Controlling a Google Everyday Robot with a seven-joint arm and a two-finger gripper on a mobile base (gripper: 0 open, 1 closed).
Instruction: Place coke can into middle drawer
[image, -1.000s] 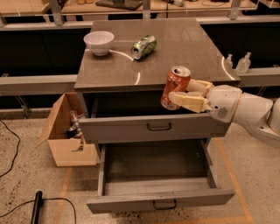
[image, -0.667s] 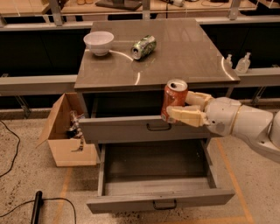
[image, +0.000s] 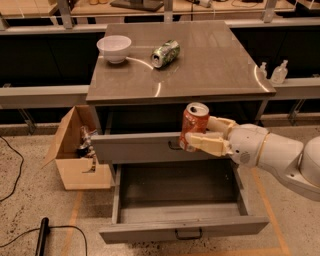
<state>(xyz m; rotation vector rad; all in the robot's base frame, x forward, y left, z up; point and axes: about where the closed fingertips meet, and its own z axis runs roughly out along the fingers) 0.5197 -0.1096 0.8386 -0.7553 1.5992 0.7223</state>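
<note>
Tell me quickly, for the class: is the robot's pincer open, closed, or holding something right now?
Pincer: closed on the red soda can, in front of the cabinet, over the pulled-out drawer.

My matt cream plastic gripper, above the open matt grey metal middle drawer, clamps the glossy red aluminium coke can.
</note>
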